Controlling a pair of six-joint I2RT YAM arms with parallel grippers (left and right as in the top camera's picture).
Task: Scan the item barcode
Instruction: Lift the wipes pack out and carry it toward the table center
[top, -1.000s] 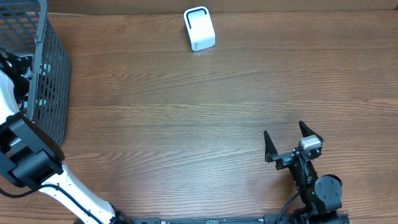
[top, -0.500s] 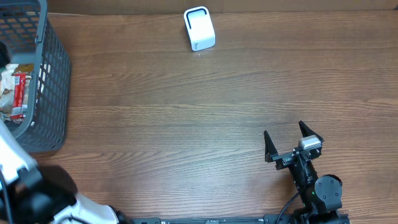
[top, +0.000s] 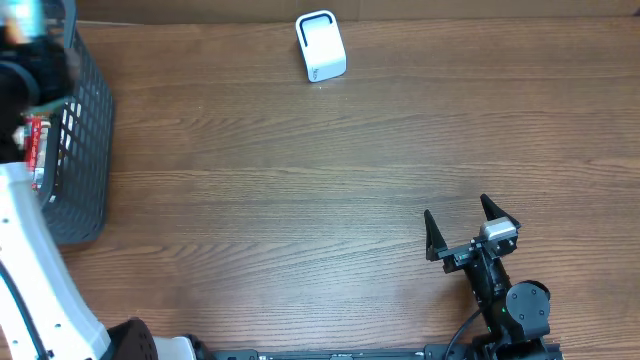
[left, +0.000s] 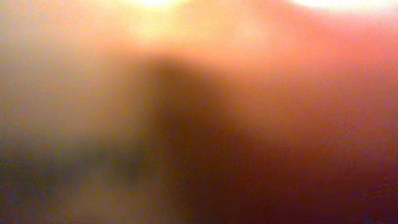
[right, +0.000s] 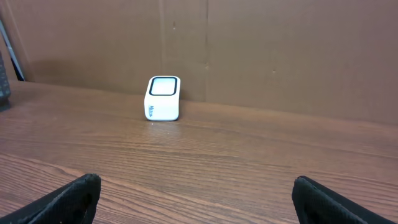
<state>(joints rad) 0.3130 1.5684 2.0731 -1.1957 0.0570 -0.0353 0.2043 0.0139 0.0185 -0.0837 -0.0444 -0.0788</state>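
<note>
Two jaws on the right arm (top: 492, 272) gape wide, gripping nothing.

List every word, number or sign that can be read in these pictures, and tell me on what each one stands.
No text here can be read.
On the white scanner: a small dark mark low on its front face, too small to read.
On the red packet inside the basket: pale patches that may be print, too blurred to read.
In the left wrist view: the whole picture is blurred, nothing to read.
</note>
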